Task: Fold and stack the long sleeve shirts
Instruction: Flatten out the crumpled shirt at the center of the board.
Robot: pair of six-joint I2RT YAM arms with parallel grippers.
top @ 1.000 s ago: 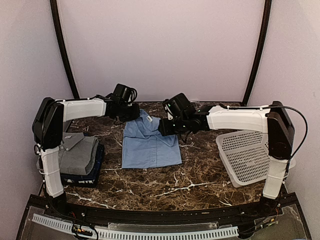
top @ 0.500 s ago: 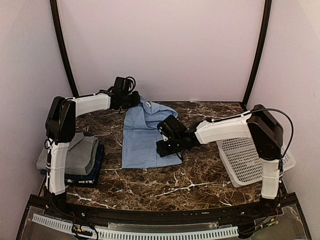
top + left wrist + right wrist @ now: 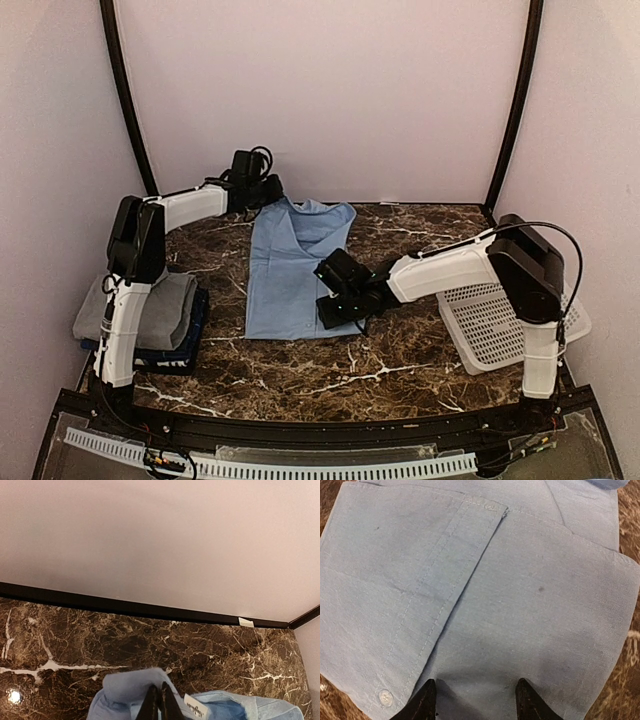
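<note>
The light blue button-front cloth shirt (image 3: 290,275) lies centrally on the dark marble tabletop (image 3: 400,365). Its collar, toward the far edge, is clamped in the left gripper (image 3: 270,192). The right gripper (image 3: 338,308) sits at its near right corner. Left wrist: fingers (image 3: 150,707) together on blue cloth. Right wrist: jaws apart, fingertips (image 3: 425,702) on the shirt.

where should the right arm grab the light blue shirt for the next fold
Probably the near right corner of the light blue shirt, coming in from its right edge. The cloth lies flat in stacked layers there, so only an edge lets fingers slip under, and the right gripper stands open over that corner. The left gripper is shut on the collar end.
</note>
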